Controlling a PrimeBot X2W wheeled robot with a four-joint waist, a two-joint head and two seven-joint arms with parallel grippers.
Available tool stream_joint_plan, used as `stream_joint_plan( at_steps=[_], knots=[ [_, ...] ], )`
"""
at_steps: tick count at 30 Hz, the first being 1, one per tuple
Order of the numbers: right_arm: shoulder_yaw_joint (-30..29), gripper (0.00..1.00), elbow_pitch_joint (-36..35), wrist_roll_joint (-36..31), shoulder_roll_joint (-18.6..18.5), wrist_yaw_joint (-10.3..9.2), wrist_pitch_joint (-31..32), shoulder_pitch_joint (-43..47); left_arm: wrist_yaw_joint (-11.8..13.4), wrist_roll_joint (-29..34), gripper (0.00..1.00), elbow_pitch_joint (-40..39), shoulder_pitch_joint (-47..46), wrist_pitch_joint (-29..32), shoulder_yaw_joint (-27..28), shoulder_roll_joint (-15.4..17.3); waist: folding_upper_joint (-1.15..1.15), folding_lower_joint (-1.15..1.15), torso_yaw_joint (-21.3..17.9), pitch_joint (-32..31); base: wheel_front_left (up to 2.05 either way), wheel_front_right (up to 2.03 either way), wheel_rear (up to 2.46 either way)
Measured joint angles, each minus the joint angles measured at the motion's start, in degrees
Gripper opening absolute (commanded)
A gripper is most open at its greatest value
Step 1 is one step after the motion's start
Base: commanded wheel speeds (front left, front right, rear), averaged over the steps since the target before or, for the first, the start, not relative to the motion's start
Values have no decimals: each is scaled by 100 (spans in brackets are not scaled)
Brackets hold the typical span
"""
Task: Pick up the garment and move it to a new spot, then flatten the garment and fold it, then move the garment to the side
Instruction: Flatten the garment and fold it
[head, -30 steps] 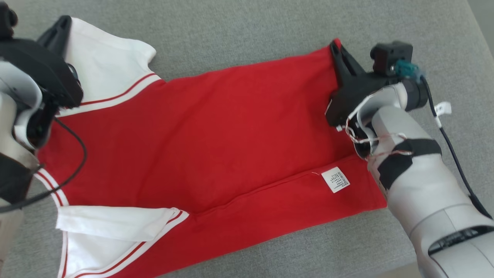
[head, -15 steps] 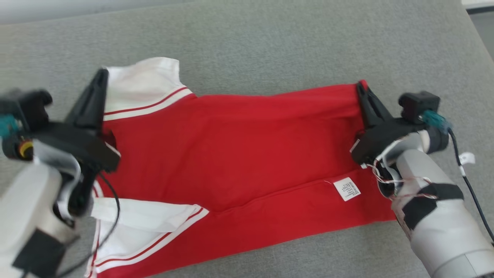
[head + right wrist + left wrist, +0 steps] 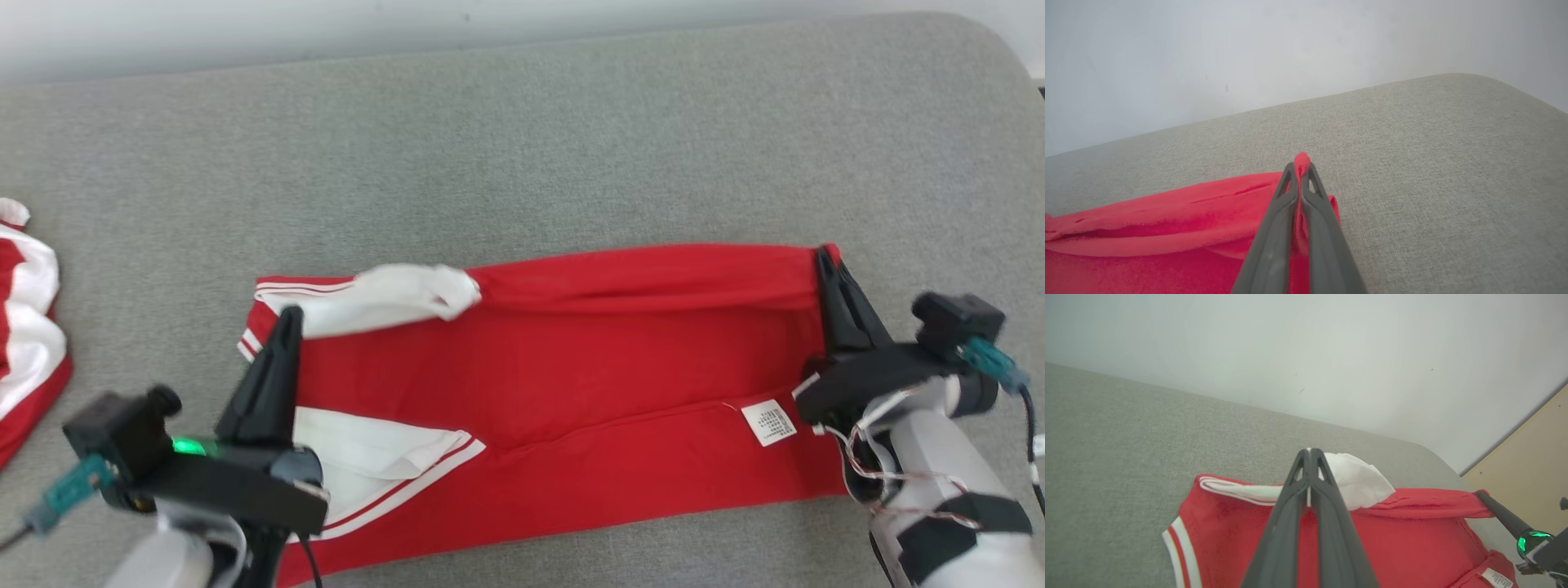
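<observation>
Red-and-white cloth point(image 3: 28, 343) cut by left edge; garment point(image 3: 588, 367) label point(image 3: 768, 422) unreadable.

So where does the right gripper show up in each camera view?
Head view: right gripper mid right, pinching the red shirt at its hem corner.
Left wrist view: right gripper far right, slanting in from the lower corner.
Right wrist view: right gripper rising from bottom centre.
Shared landmark: that clamped red corner.
</observation>
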Motion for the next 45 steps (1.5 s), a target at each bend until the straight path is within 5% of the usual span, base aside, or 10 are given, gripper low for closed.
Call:
stream_joint_plan(
  at_steps=[7,16,17,18,19,20,31,45],
  knots=[
    [-474,0,-705,151,15,0,0,826,178,5,0,-289,779,-92,85,-246,0,0,136,-172,0,0,0],
    [-634,0,-858,246,74,0,-1,1482,81,169,0,-2,1427,-129,240,-505,0,0,207,-332,0,0,0],
    [-617,29,-802,249,73,0,-1,1498,70,194,0,65,1461,-135,238,-528,0,0,212,-345,0,0,0],
    [-598,91,-778,249,70,0,-1,1506,67,230,36,124,1482,-140,245,-548,0,1,217,-357,0,0,0],
    [-602,100,-783,249,73,0,0,1509,65,288,85,164,1486,-140,272,-577,0,1,221,-369,0,0,0],
    [-604,100,-790,249,74,0,0,1508,62,401,100,193,1486,-140,304,-604,0,1,226,-381,0,0,0],
    [-637,100,-1006,199,13,0,62,1526,42,1867,100,88,1705,-141,1455,-1050,0,1,226,-564,0,0,0],
    [-896,100,-170,-120,-48,0,906,1316,-245,3395,100,264,2075,-141,2364,-1670,1,1,448,-738,0,0,0]
  ],
)
